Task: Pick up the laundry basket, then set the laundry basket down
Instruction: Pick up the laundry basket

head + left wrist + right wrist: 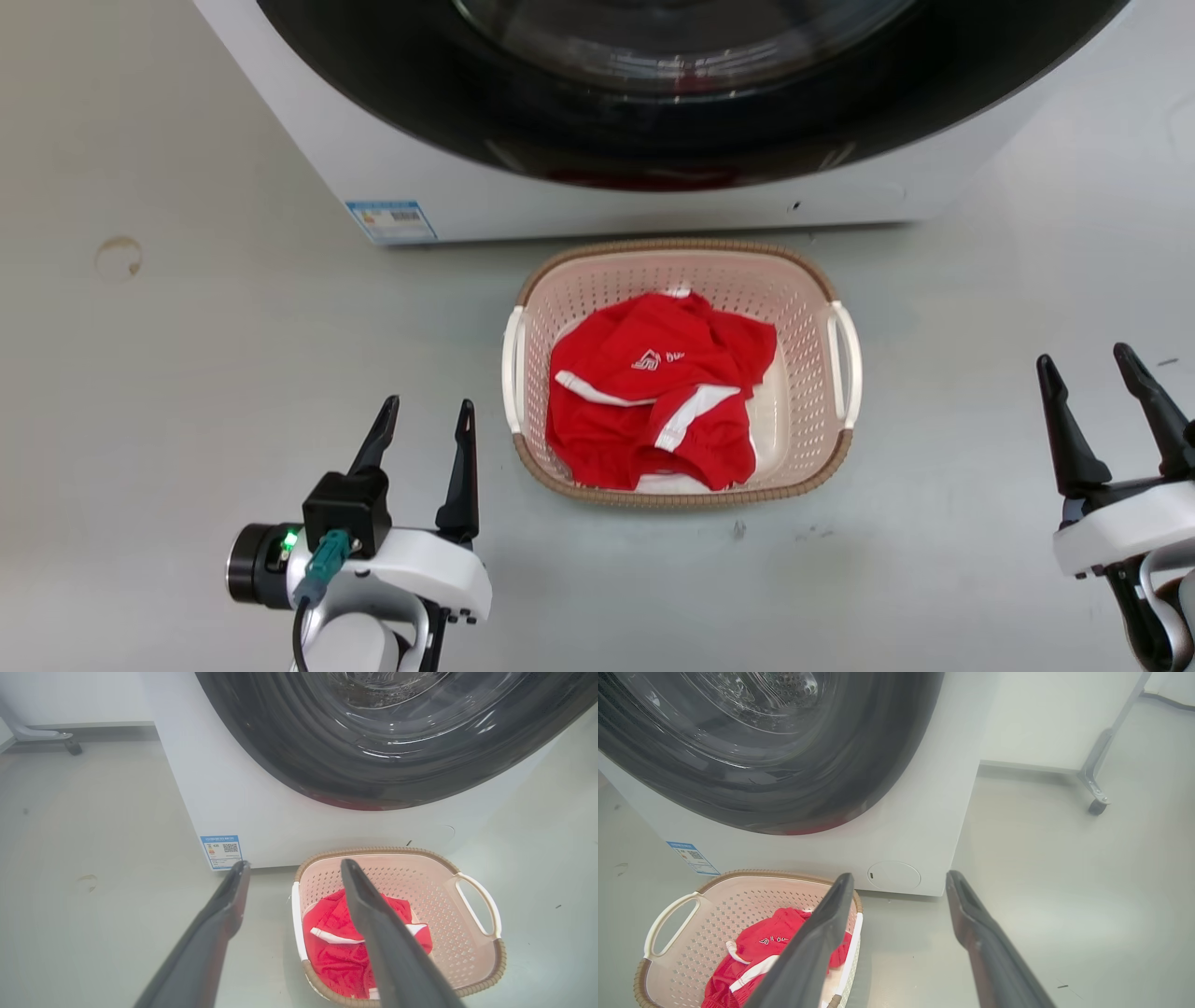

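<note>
The laundry basket (pixel 803 373) is being observed upright and level on the grey floor (pixel 187 392), just in front of the washing machine (pixel 653 210). Its far brown rim is lying close to the machine's base; whether the two are touching cannot be told. The basket is being flanked by both pincers, one on each side.

A crumpled red garment (pixel 653 392) with white stripes and small white lettering is being carried inside the basket, heaped toward its left and near side. A patch of something white is showing under it at the near right.

The left pincer (pixel 428 403) is being held wide open with nothing between its fingers. It is being kept well above the floor, to the left of the basket's left handle (pixel 512 369) but apart from it, fingers pointing toward the machine. In the left wrist view one finger is being seen across the basket's interior, without visible contact.

The right pincer (pixel 1083 355) is likewise being held fully spread and empty, well apart from the basket's right handle (pixel 848 364), with bare floor lying between.

A blue label (pixel 392 221) is being noted at the machine's lower left corner, and a round cover (pixel 893 875) at its lower right. A ring-shaped mark (pixel 119 257) is being noted on the floor to the left. A caster wheel (pixel 1097 807) under a metal leg is being seen beyond the machine.
</note>
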`<state>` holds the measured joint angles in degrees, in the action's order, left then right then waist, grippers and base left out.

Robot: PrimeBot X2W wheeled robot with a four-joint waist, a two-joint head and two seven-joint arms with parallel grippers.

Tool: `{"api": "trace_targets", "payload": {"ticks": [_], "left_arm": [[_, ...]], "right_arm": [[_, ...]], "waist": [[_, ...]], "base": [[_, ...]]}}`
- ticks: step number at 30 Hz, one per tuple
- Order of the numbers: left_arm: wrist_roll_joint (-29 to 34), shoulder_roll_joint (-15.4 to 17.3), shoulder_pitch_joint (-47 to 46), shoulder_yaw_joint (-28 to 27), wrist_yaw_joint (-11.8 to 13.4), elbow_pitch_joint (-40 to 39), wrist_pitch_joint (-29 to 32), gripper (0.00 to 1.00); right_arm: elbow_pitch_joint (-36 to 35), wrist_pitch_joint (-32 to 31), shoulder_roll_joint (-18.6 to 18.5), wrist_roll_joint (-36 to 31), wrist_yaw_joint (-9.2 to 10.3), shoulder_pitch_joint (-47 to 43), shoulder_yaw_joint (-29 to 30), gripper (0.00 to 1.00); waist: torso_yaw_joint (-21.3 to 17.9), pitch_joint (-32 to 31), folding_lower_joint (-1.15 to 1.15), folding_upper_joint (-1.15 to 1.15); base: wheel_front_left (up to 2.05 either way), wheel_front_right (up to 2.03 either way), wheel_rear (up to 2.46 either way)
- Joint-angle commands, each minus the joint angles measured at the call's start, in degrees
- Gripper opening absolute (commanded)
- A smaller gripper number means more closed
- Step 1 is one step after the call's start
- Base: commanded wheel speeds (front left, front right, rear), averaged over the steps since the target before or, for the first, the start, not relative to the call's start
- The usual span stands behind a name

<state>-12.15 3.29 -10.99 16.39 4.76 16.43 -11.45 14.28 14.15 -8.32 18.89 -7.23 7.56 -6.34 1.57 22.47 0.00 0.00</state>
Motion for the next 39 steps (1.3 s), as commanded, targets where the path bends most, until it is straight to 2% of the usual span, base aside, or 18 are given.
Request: {"api": "trace_targets", "payload": {"ticks": [1,20,39], "left_arm": [[-0.7,0.3,-2.4,-1.3,-0.2,-0.3,-1.1,1.00],[-6.1,-0.4,-15.5,4.9,-0.3,6.7,-3.5,1.00],[-9.2,-0.4,-25.4,5.8,-5.7,17.5,-3.5,1.00]], "right_arm": [[-1.2,0.7,-1.9,0.9,-0.25,1.6,-1.1,1.00],[-3.0,0.8,-3.3,5.0,-0.25,6.2,-1.6,1.00],[7.0,0.9,-1.9,11.2,-0.25,16.1,-8.8,1.00]], "waist": [[0.5,4.2,0.00,0.00],[2.6,22.1,0.00,0.00],[3.0,26.6,0.00,0.00]], "base": [[0.00,0.00,0.00],[0.00,0.00,0.00],[0.00,0.00,0.00]]}}
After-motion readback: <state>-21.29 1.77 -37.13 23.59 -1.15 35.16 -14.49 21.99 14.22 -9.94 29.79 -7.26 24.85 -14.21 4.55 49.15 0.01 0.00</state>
